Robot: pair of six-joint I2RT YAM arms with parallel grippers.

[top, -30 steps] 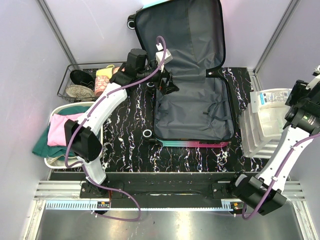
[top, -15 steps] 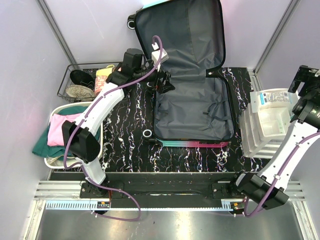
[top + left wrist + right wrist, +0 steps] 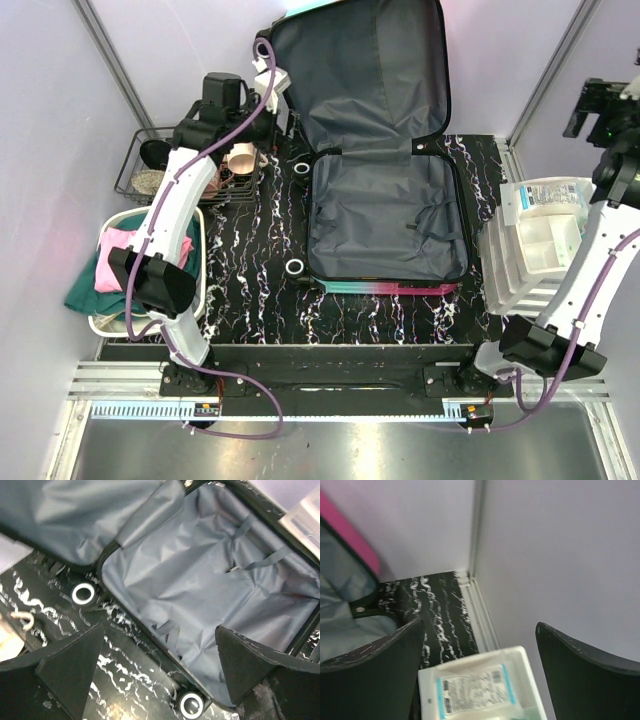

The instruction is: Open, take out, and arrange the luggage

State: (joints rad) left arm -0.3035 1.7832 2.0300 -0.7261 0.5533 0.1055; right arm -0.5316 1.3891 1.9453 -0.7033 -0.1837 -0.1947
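- The luggage (image 3: 385, 215) lies open in the middle of the black marbled table (image 3: 250, 270). Its lower shell is flat and its lid is propped upright against the rear wall.
- Both halves show dark grey fabric lining. A teal-to-pink edge runs along the near side of the lower shell.
- No items can be seen inside either half; only loose straps lie across the lining.
- One black-and-white wheel (image 3: 295, 267) sits at the shell's near-left corner, and another (image 3: 263, 47) shows beside the top of the lid.
- The left gripper (image 3: 160, 630) hangs above the left edge of the lower shell. Its fingers are spread wide, with nothing between them.
- The left arm reaches over a wire basket (image 3: 135, 165) at the rear left. The arm hides part of the contents, and a pale object there may be a cup.
- A white tub (image 3: 100, 322) stands at the near left, holding a pink cloth (image 3: 115, 260). A green cloth (image 3: 85, 290) spills over its side.
- The right gripper (image 3: 480, 625) is raised high by the right wall, well apart from the luggage. Its fingers are spread and it holds nothing.
- Below it, a white drawer organizer (image 3: 500, 270) stands at the table's right edge. A labelled packet (image 3: 475, 690) lies on its far end.
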